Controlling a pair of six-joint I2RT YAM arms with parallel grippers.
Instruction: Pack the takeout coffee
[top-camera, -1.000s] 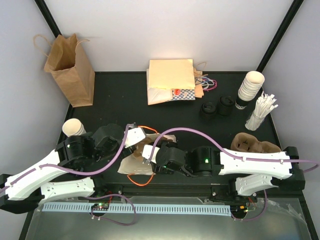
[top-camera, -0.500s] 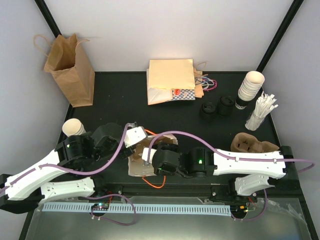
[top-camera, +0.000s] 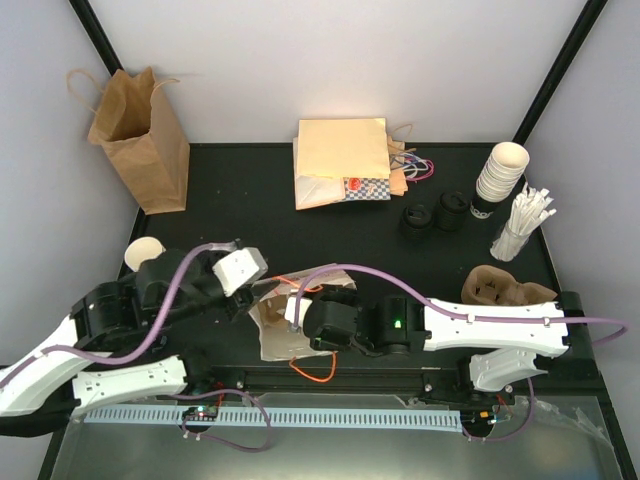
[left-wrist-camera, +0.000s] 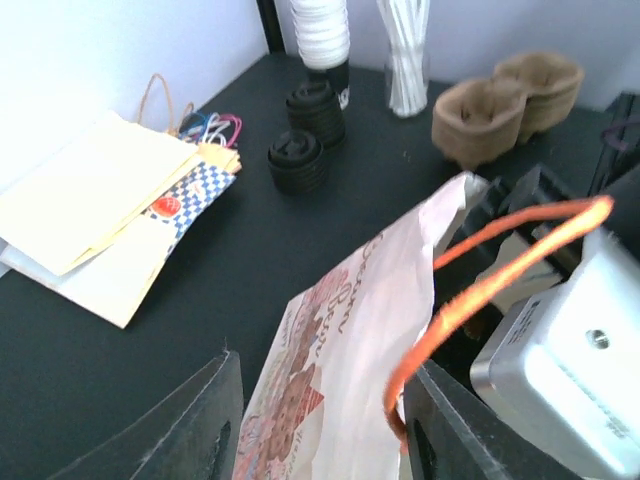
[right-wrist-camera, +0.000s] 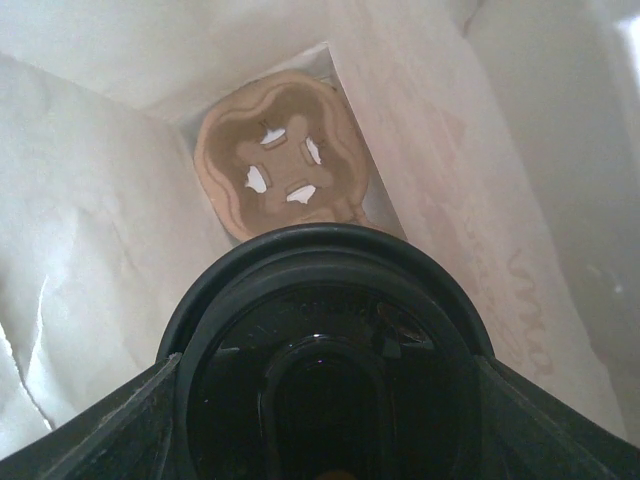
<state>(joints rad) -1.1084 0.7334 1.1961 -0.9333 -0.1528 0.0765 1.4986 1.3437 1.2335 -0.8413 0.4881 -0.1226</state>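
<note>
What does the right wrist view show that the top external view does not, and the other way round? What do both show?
Only the right wrist view: the inside of the white paper bag, a brown cup carrier lying on its bottom, and above it the black lid of the takeout coffee, held in the right gripper.
Only the top external view: the brown paper bag, the cup stack, the straws and the loose black lids.
Both: the white paper bag.

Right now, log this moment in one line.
phase: bagging | right jaws: gripping black-lidded takeout coffee cup inside white orange-handled paper bag | left jaws: open around bag edge
</note>
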